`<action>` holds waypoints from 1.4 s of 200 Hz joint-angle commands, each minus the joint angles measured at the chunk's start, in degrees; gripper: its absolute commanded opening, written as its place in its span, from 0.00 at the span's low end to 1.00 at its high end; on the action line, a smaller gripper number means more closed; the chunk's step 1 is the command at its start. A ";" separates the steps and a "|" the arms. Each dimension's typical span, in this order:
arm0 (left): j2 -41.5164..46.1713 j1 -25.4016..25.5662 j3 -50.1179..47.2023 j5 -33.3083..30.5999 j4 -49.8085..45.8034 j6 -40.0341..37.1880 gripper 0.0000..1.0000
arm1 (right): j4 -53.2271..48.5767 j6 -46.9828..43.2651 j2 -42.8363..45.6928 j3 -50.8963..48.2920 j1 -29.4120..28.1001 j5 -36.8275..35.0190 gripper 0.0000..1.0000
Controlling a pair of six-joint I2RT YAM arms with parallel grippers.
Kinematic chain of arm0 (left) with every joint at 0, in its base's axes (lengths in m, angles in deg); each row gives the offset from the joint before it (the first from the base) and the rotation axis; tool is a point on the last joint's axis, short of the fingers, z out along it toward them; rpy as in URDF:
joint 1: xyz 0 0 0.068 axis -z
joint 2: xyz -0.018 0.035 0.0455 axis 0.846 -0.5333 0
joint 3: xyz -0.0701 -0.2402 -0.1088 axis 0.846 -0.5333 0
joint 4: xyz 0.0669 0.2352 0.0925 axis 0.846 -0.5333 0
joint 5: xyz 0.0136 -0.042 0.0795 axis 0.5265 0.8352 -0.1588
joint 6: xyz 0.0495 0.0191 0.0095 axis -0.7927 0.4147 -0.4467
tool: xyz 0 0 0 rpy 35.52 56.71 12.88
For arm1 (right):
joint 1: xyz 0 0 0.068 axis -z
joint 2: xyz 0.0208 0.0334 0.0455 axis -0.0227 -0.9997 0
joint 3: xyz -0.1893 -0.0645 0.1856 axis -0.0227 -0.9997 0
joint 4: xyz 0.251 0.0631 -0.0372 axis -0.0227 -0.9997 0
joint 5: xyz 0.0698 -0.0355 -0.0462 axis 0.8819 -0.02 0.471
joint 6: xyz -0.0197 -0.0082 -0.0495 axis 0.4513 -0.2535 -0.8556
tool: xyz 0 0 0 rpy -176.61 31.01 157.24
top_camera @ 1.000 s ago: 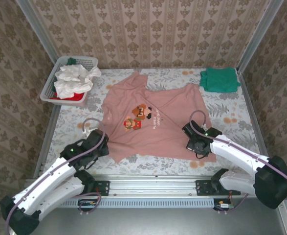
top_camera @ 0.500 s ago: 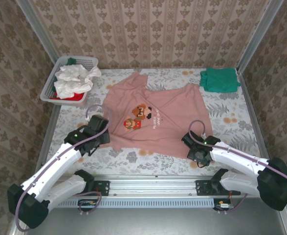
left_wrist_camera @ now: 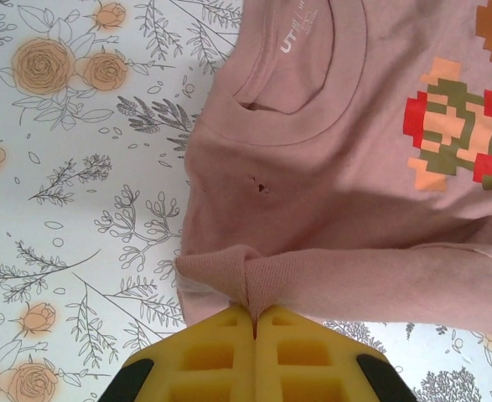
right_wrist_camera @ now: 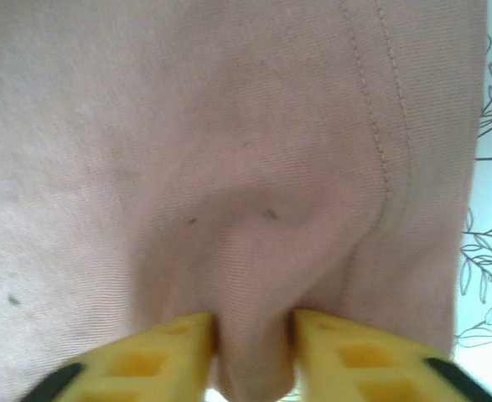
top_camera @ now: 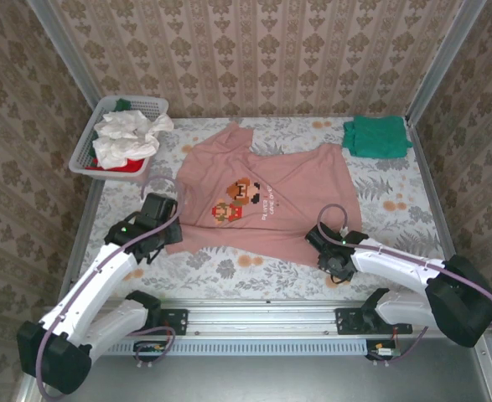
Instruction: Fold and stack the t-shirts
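Pink t-shirt point(top_camera: 271, 180) spread on the table point(top_camera: 229, 266), my left gripper point(left_wrist_camera: 254, 311) pinching a fold beside its collar point(left_wrist_camera: 300, 124); my right gripper point(right_wrist_camera: 254, 327) is closing on a bunch by a stitched hem point(right_wrist_camera: 380, 126) (possibly both layers); uneven grips could drag the fold crooked.

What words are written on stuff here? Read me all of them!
"U": first letter of the neck print inside the pink shirt's collar; the rest is too blurred.
The chest lettering beside the pixel figures: "PLAYER" and "GAME"; the rest is too small to read.
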 commanded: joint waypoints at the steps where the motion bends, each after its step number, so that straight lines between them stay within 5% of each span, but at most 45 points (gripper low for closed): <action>1: 1.00 -0.96 0.29 1.30 0.67 -1.37 0.00 | -0.64 0.20 -0.72 -1.79 -0.49 0.42 0.17; 21: 0.82 -0.96 0.58 1.62 0.42 -1.62 0.00 | -6.02 -1.12 3.20 0.93 -0.46 -2.29 0.00; 83: -6.98 -1.12 5.66 1.70 1.80 -4.86 0.00 | -12.28 -12.23 10.84 10.44 6.88 -5.38 0.00; 149: -30.17 -3.29 22.08 0.74 2.10 -12.97 0.00 | -4.15 -29.23 -6.51 23.50 21.95 0.73 0.00; 230: -49.80 -6.05 40.67 1.63 -2.49 -19.19 0.00 | -2.92 -37.82 -25.81 41.11 26.58 3.88 0.00; 280: -54.58 -8.30 45.99 1.73 -4.07 -20.89 0.00 | -1.29 -38.94 -28.92 43.09 29.23 5.14 0.00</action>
